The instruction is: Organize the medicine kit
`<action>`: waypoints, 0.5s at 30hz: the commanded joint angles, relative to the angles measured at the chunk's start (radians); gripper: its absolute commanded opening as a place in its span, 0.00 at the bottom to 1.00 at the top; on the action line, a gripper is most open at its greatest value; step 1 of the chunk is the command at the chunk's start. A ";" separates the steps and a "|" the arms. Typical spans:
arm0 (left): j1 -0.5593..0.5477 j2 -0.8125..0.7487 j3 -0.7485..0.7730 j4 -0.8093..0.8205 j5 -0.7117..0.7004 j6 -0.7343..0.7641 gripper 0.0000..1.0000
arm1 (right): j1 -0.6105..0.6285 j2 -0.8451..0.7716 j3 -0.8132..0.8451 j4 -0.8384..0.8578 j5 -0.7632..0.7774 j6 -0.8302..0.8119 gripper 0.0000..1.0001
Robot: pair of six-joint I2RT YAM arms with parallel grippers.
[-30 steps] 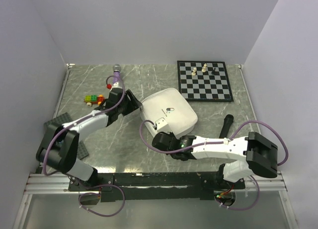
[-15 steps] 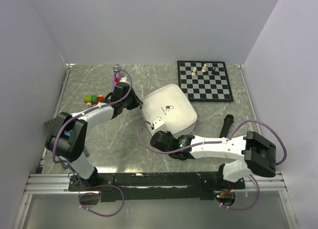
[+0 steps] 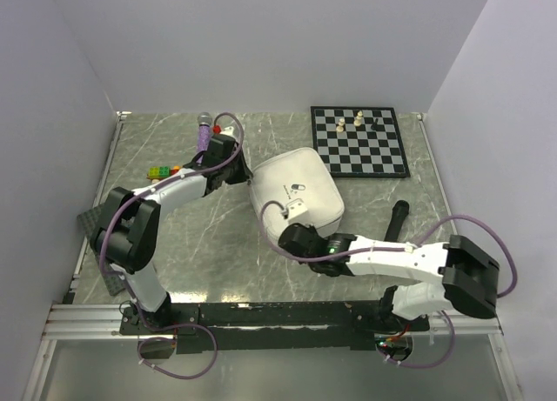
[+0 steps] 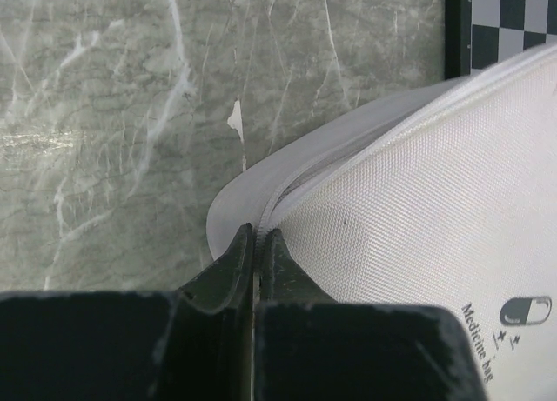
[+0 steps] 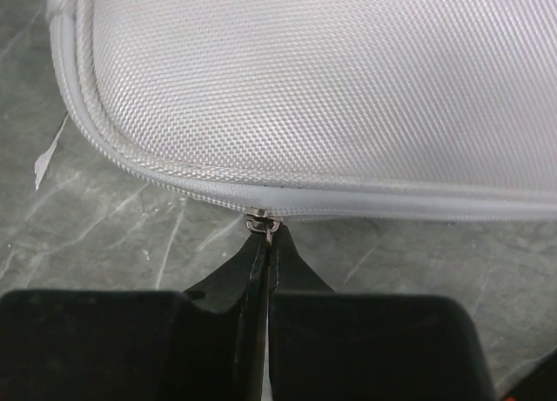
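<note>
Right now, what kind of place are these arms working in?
Probably a lab test cell, not a home: plain white walls box in a marble-look table, and unrelated props share it: a medicine kit, a chessboard, toy bricks.

medicine kit [image 5: 331, 88]: white woven cloth, coarse visible weave, matt, with smoother piping round the edge
zip pull [image 5: 261, 221]: small bit of metal, kinda shiny
table [image 4: 104, 114]: grey-green marble look, smooth, slight sheen
left tool [image 4: 256, 234] and right tool [image 5: 265, 240]: black plastic, smooth, matt-ish
</note>
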 commanded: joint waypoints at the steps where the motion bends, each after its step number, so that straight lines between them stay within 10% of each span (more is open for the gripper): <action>1: 0.015 0.099 -0.015 -0.104 -0.138 0.078 0.01 | -0.069 -0.111 -0.073 -0.076 0.018 0.108 0.00; 15: 0.015 0.084 0.031 -0.199 -0.178 0.047 0.06 | -0.178 -0.162 -0.061 -0.019 -0.051 0.023 0.00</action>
